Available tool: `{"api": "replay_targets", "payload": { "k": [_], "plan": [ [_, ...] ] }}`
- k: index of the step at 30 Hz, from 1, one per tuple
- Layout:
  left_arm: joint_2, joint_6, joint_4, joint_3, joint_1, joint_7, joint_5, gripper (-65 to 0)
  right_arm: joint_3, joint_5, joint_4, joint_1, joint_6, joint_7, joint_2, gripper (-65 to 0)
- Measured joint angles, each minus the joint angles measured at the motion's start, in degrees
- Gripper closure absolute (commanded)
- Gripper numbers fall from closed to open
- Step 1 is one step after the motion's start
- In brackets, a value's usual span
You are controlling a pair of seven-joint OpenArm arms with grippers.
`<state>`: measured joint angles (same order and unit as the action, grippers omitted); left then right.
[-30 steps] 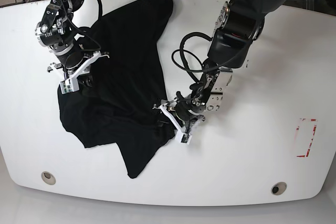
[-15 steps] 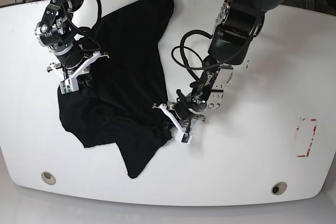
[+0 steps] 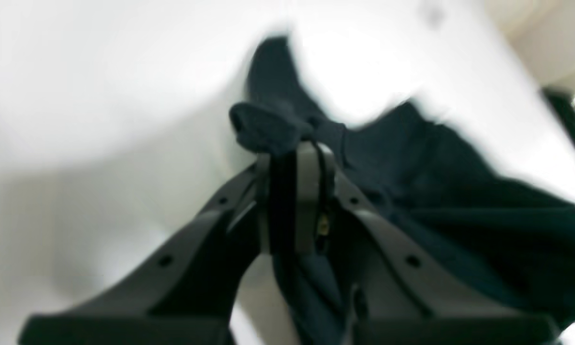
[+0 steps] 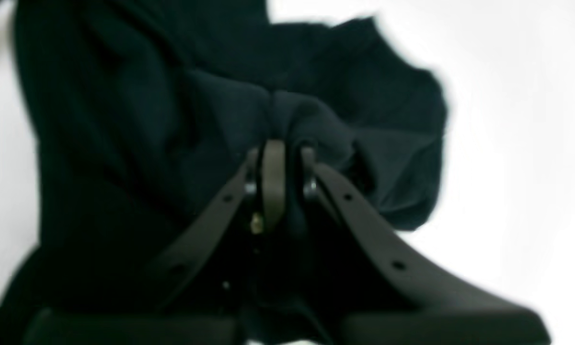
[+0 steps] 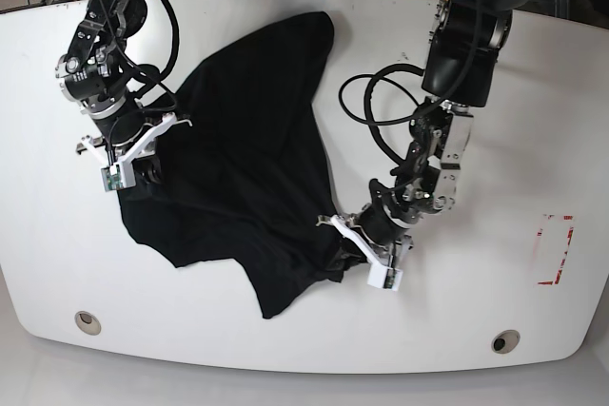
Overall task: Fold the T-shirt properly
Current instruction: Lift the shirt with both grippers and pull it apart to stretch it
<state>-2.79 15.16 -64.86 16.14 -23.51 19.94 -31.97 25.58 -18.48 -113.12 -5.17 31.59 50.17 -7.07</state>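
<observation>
The T-shirt (image 5: 243, 159) lies crumpled on the white table (image 5: 495, 121), spread between the two grippers and held by both. The right gripper (image 5: 128, 173) sits at the shirt's edge on the base view's left; in the right wrist view its jaws are pressed together on a bunched ridge of black cloth, which swells out just beyond the fingertips (image 4: 273, 158) and drapes away to either side of them. Past that bunch, the fabric rises toward the far edge of the table in a broad dark sheet with a rounded top corner.

The left gripper (image 5: 366, 249) is at the opposite side of the shirt, low near the table's front. Its jaws are likewise clamped together on the T-shirt (image 3: 436, 191): in the left wrist view a small wad of cloth sticks out just ahead of the fingertips (image 3: 306, 163), and the rest of the garment trails off to one side of the gripper and under it. On the other side of that gripper there is only bare white table.

Between the two grips the cloth hangs in loose folds, and a narrow tongue of it points down toward the table's front edge, beside the left gripper. A red-outlined marking (image 5: 555, 249) lies on the table well apart from the left gripper, away from the shirt.
</observation>
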Motion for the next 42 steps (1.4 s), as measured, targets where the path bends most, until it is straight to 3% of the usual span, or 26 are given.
{"api": "replay_targets", "payload": {
  "k": [11, 20, 27, 42],
  "plan": [
    [-8.0, 0.2, -13.7, -9.3, 0.8, 7.3, -8.5, -4.3, -0.2, 0.1, 0.2, 8.2, 0.0, 0.0, -1.8, -0.5],
    [-11.3, 0.3, -19.0, -14.2, -1.6, 12.0, -12.1, -4.3, -0.4, -0.8, 1.9, 15.5, 0.4, 0.8, -4.2, -0.6],
    [-16.2, 0.3, -22.6, -14.6, -5.0, 11.7, -16.0, -4.3, -0.5, -0.5, 4.3, 23.1, 0.1, 0.9, -6.1, -0.6],
    [-23.6, 0.3, -25.4, -16.9, -17.2, 11.7, -22.3, -4.3, -9.4, 0.0, 8.8, 42.1, 0.4, 0.7, -8.5, -0.6]
  ]
}}
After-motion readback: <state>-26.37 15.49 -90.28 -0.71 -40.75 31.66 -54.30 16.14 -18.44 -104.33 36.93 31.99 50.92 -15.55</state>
